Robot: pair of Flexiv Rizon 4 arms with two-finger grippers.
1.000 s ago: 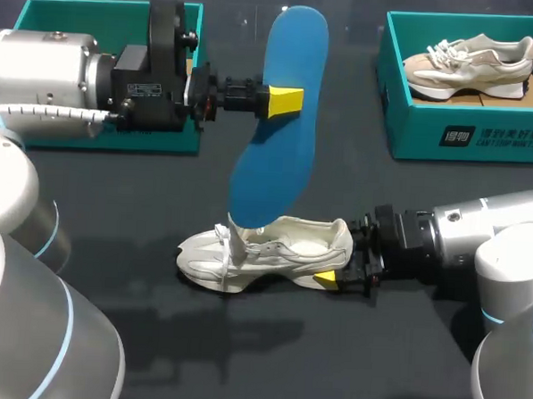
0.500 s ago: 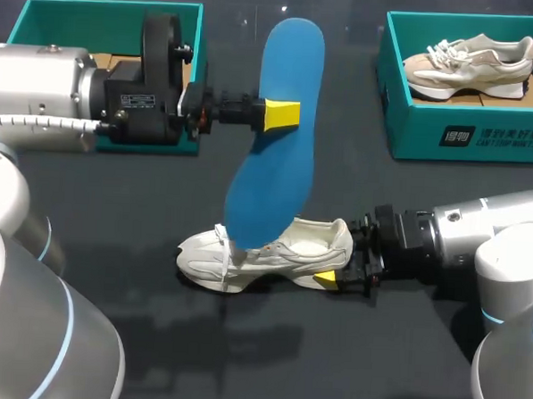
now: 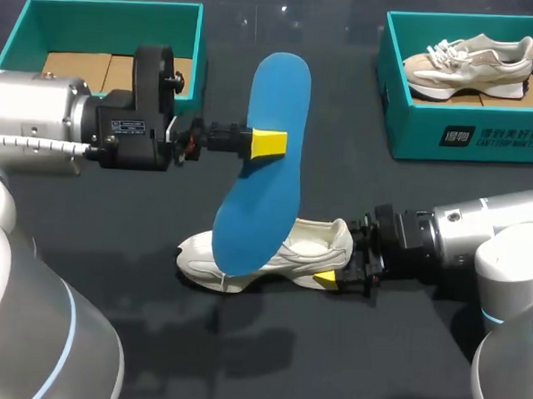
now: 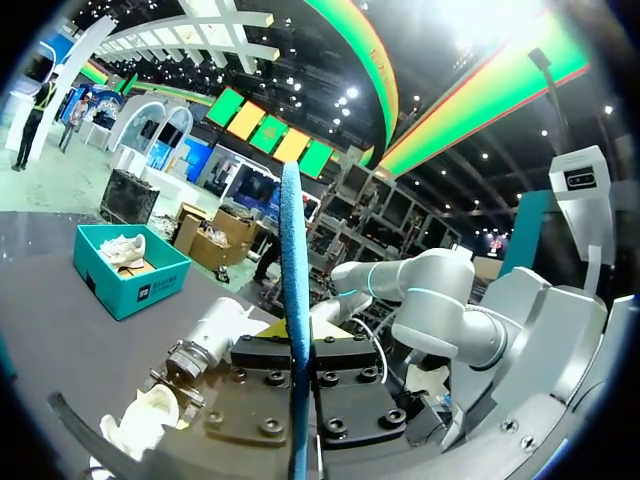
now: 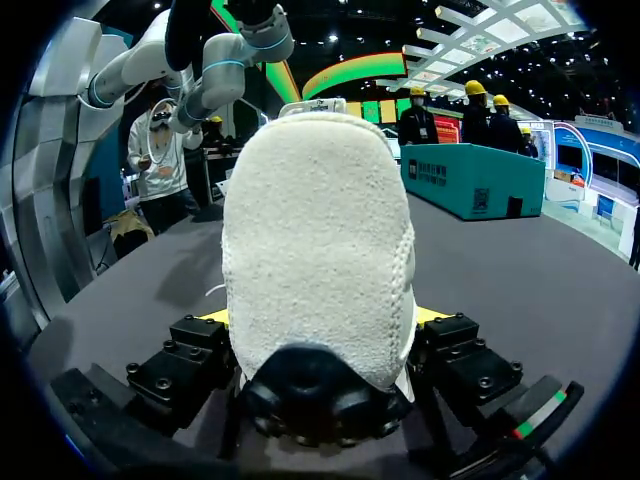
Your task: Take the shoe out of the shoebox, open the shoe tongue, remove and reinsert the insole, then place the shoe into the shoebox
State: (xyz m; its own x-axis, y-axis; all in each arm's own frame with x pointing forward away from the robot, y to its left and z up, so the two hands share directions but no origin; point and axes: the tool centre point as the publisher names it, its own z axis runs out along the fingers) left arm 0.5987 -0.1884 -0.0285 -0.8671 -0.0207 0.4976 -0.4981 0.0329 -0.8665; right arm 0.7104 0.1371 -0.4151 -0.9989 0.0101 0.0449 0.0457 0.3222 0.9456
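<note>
Nearest me, the white shoe lies on its sole on the dark table, long axis running across it, toe toward the left arm's side and heel toward the right. The right gripper is closed on that heel, one finger on each side, pinning the shoe down (its wrist view is filled with the heel's fuzzy back).

Just behind and above it, the left gripper pinches the blue insole by the edge a little above its middle, fingers clamped on the thin sheet. The insole stands steeply, nearly on end, its upper tip leaning away and its lower tip hanging in front of the shoe's forefoot. I can't tell from here whether that tip touches the shoe or hangs clear of it.

So the insole stands almost crosswise to the shoe. By my reckoning it must be tipped down along the shoe's length, with the mouth lying toward the heel from its lower tip.

Farther back sit the left shoebox and the right shoebox, the latter holding a beige shoe.
</note>
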